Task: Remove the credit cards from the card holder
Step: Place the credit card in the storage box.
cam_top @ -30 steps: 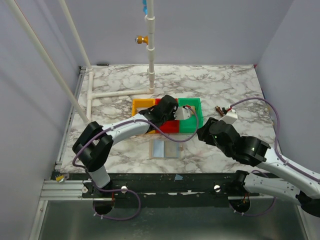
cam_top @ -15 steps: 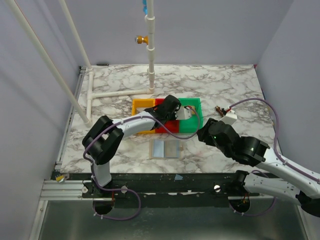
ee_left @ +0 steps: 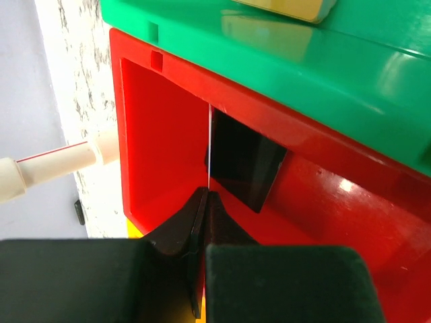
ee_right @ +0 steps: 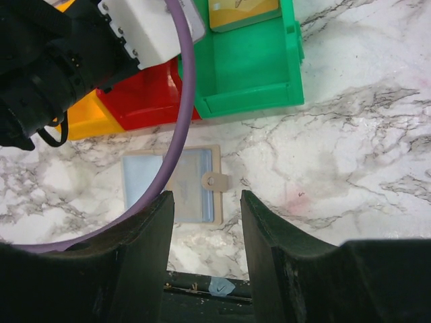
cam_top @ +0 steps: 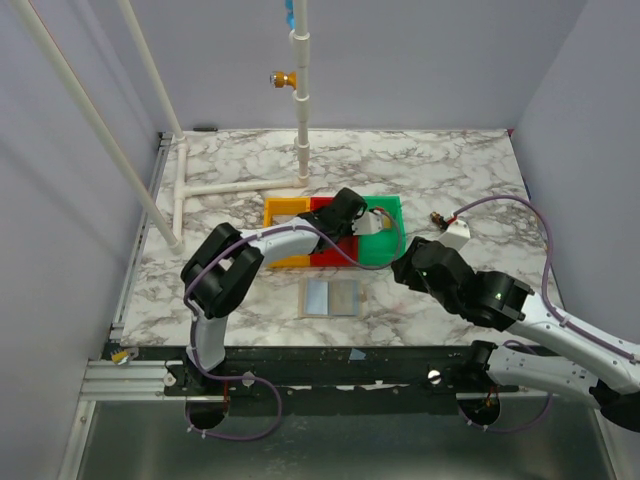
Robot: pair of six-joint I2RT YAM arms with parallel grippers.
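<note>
Left tool (ee_left: 205, 202) tight on thin card (ee_left: 210, 148) over red tray (ee_left: 155, 155); right tool (ee_right: 204, 202) half-open, empty

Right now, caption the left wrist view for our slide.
Shut left tool pinches a thin card edge-on over the red tray holding a black card.

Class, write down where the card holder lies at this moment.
In the top view the card holder lies open on the marble table, just on the near side of the red tray.
</note>
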